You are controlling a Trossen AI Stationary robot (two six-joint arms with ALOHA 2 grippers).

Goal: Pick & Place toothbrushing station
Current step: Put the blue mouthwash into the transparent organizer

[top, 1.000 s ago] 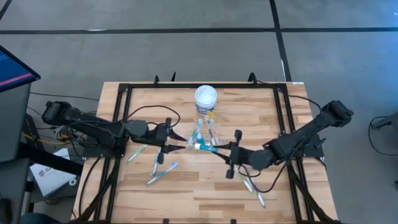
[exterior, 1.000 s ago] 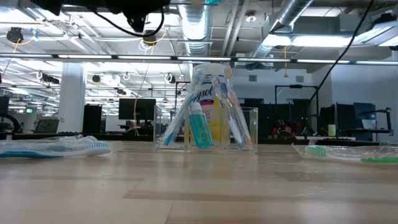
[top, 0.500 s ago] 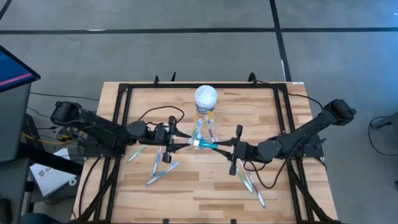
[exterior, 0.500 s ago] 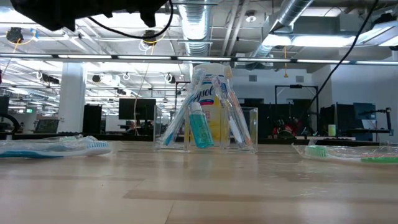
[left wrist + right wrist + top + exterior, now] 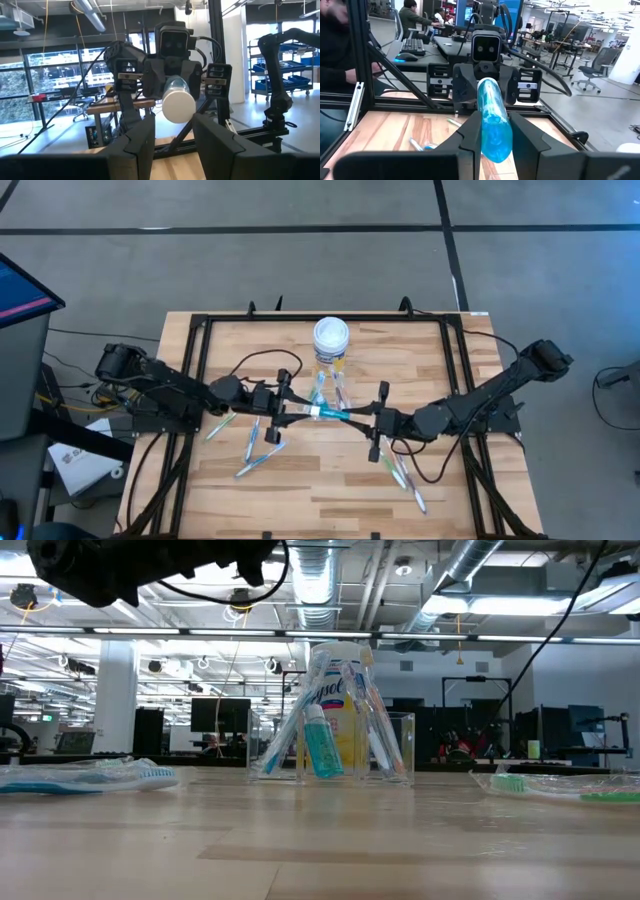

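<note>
My right gripper (image 5: 360,418) is shut on a small teal tube (image 5: 328,413) and holds it level above the table's middle, just near of the clear plastic cup (image 5: 328,387). The cup holds several toothbrushes and a second teal tube (image 5: 322,745). My left gripper (image 5: 297,410) is open and faces the right one. Its fingers stand on either side of the held tube's white cap (image 5: 179,104). Loose toothbrushes lie on the table at the left (image 5: 252,442) and the right (image 5: 404,478). My right gripper pinches the tube's teal body (image 5: 495,131), near the end away from the cap, between its two fingers. The fingers come level from the table's right and lie along the tube. The tube is lifted clear and level, its cap toward the left gripper. My left gripper: whether its fingers touch the cap I cannot tell.
A yellow jar with a white lid (image 5: 331,336) stands just behind the cup. A black frame (image 5: 200,330) runs around the table's edges. Bare wood lies along the near edge (image 5: 320,505).
My left gripper has moved toward the table's right edge, up to the tube's cap end. My right gripper has kept almost still, the tube staying level.
</note>
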